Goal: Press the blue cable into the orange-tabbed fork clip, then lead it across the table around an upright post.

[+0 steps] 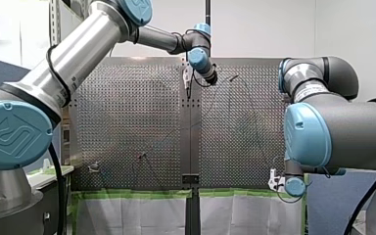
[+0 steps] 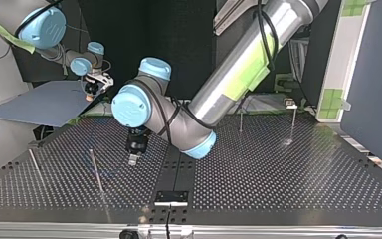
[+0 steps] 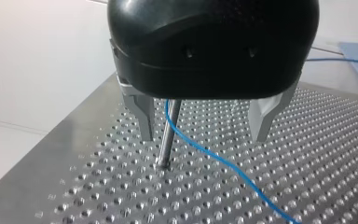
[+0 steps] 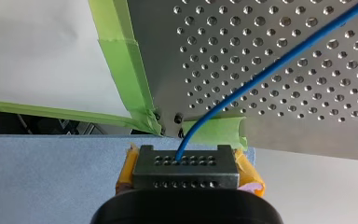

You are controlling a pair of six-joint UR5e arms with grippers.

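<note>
Judging from its thin, slack run, the blue cable (image 3: 214,156) was taken to be light, limp and rather slick, a thing that would sag and slide wherever it was not drawn taut. It was thought best gripped close to the stretch being guided, with the far end clamped so that tension could be held.

One end was seen clenched in my right gripper (image 4: 184,163), between the yellow-orange pads (image 4: 249,177). That gripper was just off a corner of the perforated table (image 4: 307,126), where green tape (image 4: 121,60) was stuck along the edge. From there the cable's long axis was laid diagonally away from the gripper over the table, in a nearly straight line.

In the left wrist view the cable was seen close beside an upright post (image 3: 167,140). It emerged from under the gripper body near the post's top and slanted down across the holes, away from the post, in a gentle curve. My left gripper (image 3: 205,135) was released, its metal fingers (image 3: 142,116) spread wide to either side of post and cable, with neither touched. The post was set upright in a hole of the table.

The orange-tabbed fork clip could not be made out with certainty in any view, so whether the cable was seated in it could not be told.
</note>
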